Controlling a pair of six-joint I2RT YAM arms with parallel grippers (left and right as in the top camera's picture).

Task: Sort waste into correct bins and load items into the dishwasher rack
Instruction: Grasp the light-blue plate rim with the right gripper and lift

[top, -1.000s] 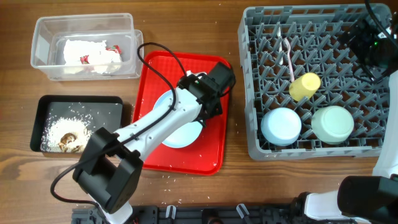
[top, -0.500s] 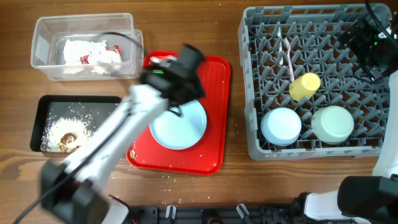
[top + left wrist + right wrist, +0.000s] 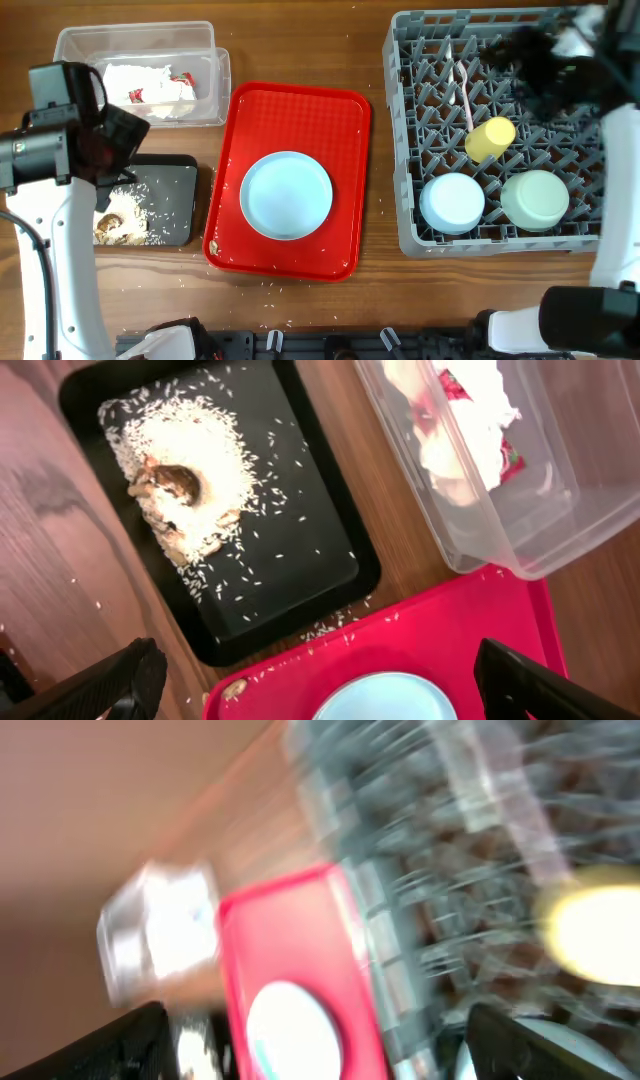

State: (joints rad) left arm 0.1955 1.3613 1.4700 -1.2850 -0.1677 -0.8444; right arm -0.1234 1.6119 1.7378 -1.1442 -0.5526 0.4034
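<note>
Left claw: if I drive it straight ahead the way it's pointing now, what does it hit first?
Probably the black tray, at its corner next to the red tray, below the open left claw. Depth is unclear, so the red tray's rim may come first.

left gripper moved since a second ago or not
Yes. The left gripper swung left, off the red tray and plate, to over the black tray.

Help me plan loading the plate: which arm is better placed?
Right, probably: the left gripper hovers open by the red tray, nearer the plate, but the right gripper is over the rack, moving toward the plate.
</note>
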